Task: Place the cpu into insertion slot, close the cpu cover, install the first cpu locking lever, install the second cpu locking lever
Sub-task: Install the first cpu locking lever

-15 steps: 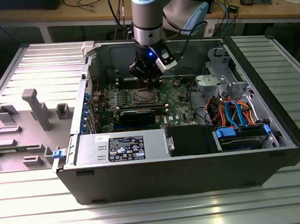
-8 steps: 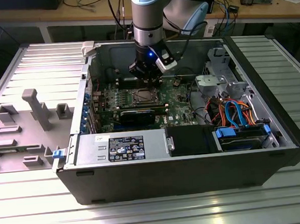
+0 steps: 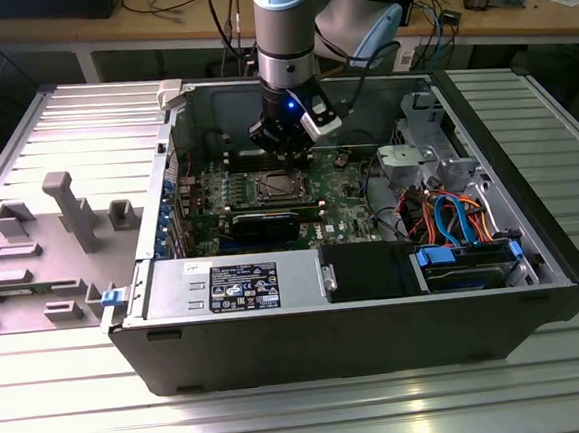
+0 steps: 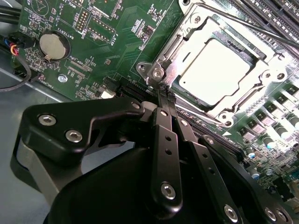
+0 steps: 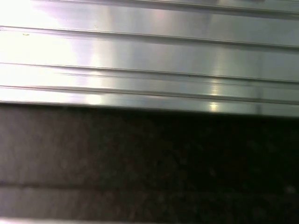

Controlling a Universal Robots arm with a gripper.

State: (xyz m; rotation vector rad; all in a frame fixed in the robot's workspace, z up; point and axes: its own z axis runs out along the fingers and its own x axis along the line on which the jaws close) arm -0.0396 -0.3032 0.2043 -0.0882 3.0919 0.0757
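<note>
Currently the black two-fingered gripper (image 4: 164,95) has its fingers pressed together, tips closed at the corner hinge of the cpu cover (image 4: 187,49), the thin silvery metal square frame with a square window; whether a lever wire is pinched between the tips cannot be told from the second wrist view. The cover lies flat over the insertion slot (image 4: 243,100), a square socket with a dark rim set into the green circuit board (image 4: 93,56). Within the window sits the cpu (image 4: 212,67), a small flat square chip with a pale silvery face, already seated. A thin steel locking lever (image 4: 229,21) runs along the far edge of the frame.

In the exterior view the gripper (image 3: 286,149) hangs inside the open black computer case (image 3: 379,330), above the socket area near the board's rear edge.

Handling judgement: the chip is light, stiff and fragile, not to be touched now. The cover is thin sheet metal, springy. The levers are stiff wire under spring load, slippery; best taken near the free hooked end.
</note>
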